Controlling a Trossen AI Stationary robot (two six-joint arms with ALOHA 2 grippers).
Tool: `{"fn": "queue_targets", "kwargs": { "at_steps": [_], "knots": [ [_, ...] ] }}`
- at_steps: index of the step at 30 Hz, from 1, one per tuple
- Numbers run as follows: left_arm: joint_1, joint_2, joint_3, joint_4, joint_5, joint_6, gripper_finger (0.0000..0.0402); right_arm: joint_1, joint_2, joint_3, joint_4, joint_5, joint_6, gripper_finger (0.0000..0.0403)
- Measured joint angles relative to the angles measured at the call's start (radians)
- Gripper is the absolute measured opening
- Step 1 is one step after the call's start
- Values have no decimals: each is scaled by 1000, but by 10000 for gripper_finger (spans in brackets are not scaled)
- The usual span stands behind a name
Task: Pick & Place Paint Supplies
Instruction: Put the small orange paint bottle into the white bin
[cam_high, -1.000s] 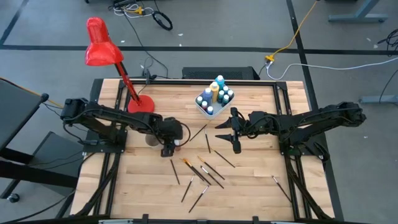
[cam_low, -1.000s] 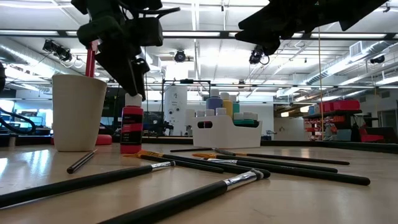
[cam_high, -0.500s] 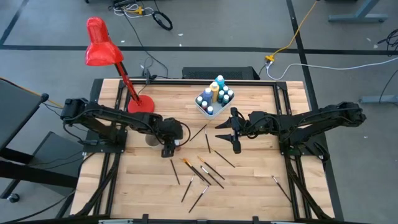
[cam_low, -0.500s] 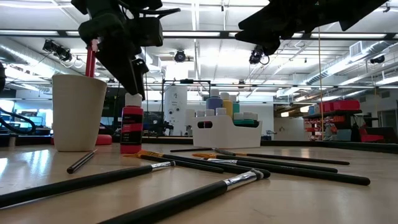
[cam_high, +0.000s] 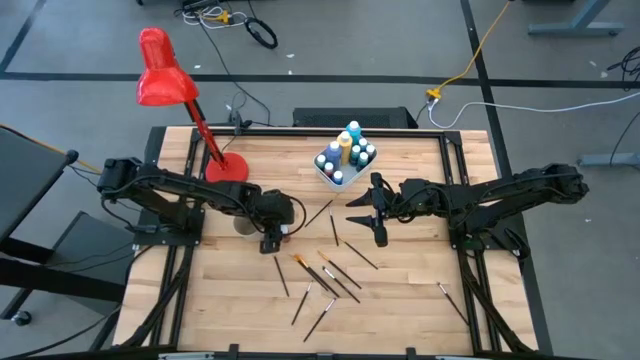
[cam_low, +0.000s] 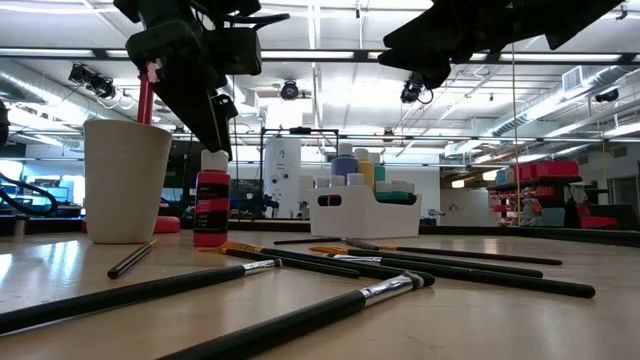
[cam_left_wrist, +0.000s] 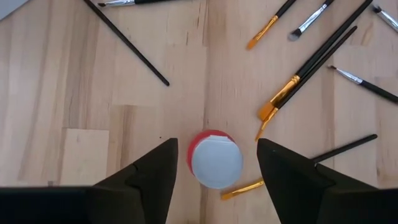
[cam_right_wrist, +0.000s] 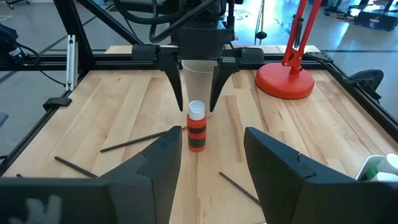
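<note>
**Q:** Where does the red paint bottle (cam_left_wrist: 214, 158) stand, and what is nearest to it?

**A:** It stands upright on the wooden table (cam_high: 400, 300), left of centre in the high view. Its white cap shows lower centre in the left wrist view. The left gripper (cam_left_wrist: 215, 163) hangs directly above it, fingers (cam_left_wrist: 152, 171) spread to either side, released and not touching it. In the low view the bottle (cam_low: 211, 208) sits just right of the beige cup (cam_low: 126, 180), with the gripper's dark body above both.

**Q:** And the other supplies?

**A:** Thin dark-handled paintbrushes (cam_high: 330, 280) lie scattered across the lower centre of the high view, several crossing; one lone brush (cam_high: 452, 301) lies apart at lower right. More bottles, blue, teal, yellow and white, stand packed in the white tray (cam_high: 345, 160) at upper centre.

**Q:** What of the second arm?

**A:** The right gripper (cam_high: 372, 222) hovers right of centre in the high view, above the table, fingers (cam_right_wrist: 152, 165) parted and empty. Its wrist view looks across at the red bottle (cam_right_wrist: 196, 126) and the left gripper behind it.

**Q:** Anything at the edges?

**A:** A red desk lamp (cam_high: 165, 85) occupies the upper left, its round base (cam_high: 226, 167) on the table.
</note>
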Motion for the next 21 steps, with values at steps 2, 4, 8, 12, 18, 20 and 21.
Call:
{"fn": "queue_targets", "kwargs": {
  "at_steps": [2, 4, 8, 12, 18, 20, 21],
  "knots": [
    [0, -1, -18, 31, 1, 0, 228, 0, 0, 0, 0, 0, 0, 181],
    [0, -1, -56, 77, 12, 0, 228, 0, 0, 0, 0, 0, 0, 181],
    [0, -1, -99, 101, 17, 1, 228, 0, 0, 0, 0, 0, 0, 181],
    [0, -1, -99, 106, -9, 18, 225, 0, 0, 0, 0, 0, 0, 181],
    [0, -1, -99, 116, -4, 38, 190, 0, 0, 0, 1, 0, 0, 181],
    [0, -1, -99, 116, -3, 26, 177, 0, 0, 0, 1, 0, 0, 181],
    [0, -1, -99, 117, -3, 26, 171, 0, 0, 0, 1, 0, 0, 181]
  ]
}}
